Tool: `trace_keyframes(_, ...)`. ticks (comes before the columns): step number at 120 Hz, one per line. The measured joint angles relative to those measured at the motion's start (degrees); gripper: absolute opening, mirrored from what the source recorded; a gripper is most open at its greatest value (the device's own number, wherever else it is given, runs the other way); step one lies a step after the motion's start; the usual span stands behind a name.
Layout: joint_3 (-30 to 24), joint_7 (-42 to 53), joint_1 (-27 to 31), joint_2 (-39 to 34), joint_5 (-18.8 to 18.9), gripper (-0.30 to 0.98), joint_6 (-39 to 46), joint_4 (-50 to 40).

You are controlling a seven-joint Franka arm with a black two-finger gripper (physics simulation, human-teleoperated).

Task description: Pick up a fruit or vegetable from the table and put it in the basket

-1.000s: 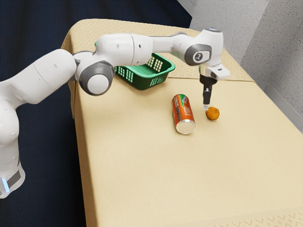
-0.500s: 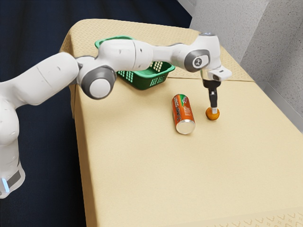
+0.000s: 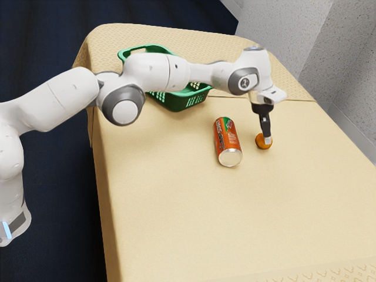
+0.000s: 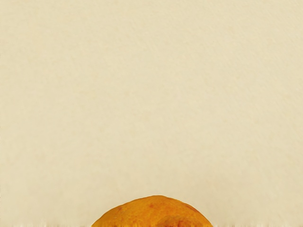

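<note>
1 can (image 3: pixel 228 142) on its side between pincer (image 3: pixel 268 141) and basket (image 3: pixel 177 102), wide room over the tablecloth (image 3: pixel 194 217) nearer the camera

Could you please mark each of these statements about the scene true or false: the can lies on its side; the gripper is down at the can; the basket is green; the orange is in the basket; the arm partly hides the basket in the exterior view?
1. The can lies on its side: true.
2. The gripper is down at the can: false, it is at the orange.
3. The basket is green: true.
4. The orange is in the basket: false, it is on the table.
5. The arm partly hides the basket in the exterior view: true.
</note>
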Motion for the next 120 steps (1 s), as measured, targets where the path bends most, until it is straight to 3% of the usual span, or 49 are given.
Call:
trace_keyframes(78, 1.2, -0.1, -0.5, 1.0, -1.6, 0.68, 0.2, -0.6)
trace_keyframes(100, 1.2, -0.2, -0.5, 1.0, -1.5, 0.39, 0.3, -0.6)
trace_keyframes(120, 1.2, -0.5, -0.8, 0.9, -1.2, 0.34, 0.4, -0.6)
